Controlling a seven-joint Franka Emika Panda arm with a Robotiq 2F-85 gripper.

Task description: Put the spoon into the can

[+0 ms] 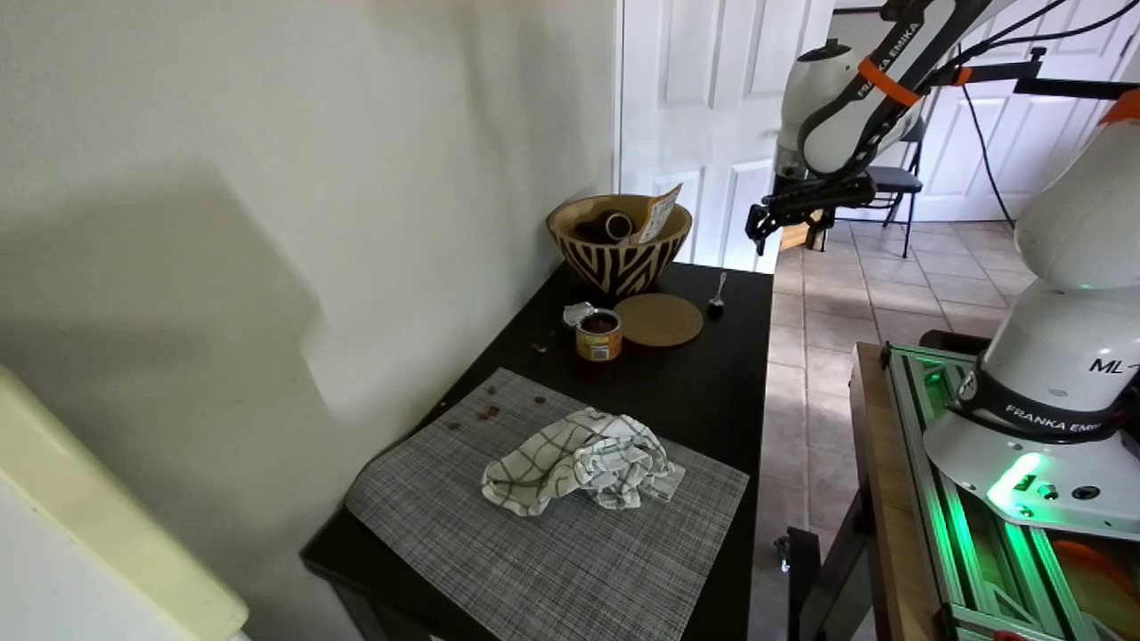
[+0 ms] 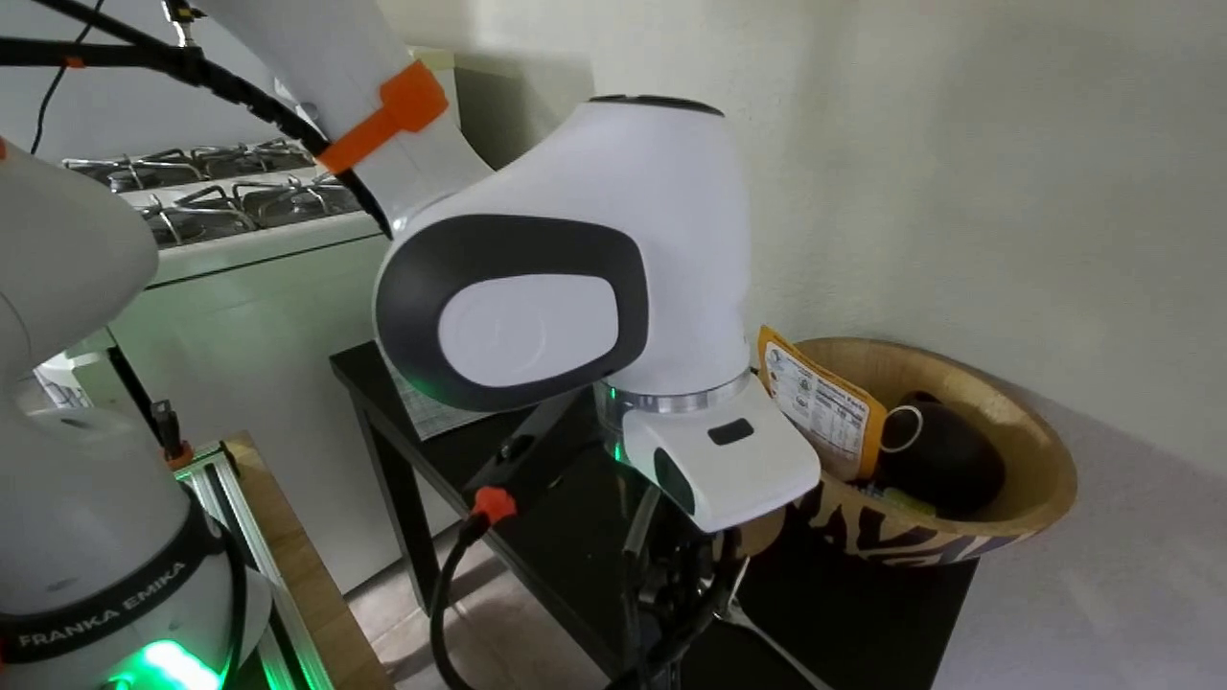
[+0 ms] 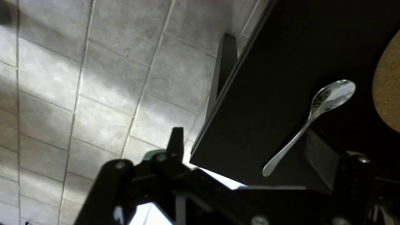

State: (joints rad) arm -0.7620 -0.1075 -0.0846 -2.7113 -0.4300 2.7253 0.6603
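Gripper (image 3: pixel 249 149) in mid-air, jaws spread apart, spoon (image 3: pixel 313 116) lying on the surface (image 1: pixel 686 392), brown disc (image 1: pixel 661 320) between spoon and upright opened can (image 1: pixel 598 340)

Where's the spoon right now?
In the wrist view, the spoon lies right of centre on the black table, between the table's edge and the round brown disc at the picture's right border, its scoop end nearer the disc.

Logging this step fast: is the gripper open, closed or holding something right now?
The gripper: open, jaws well apart, holding nothing; the spoon lies on the black table.
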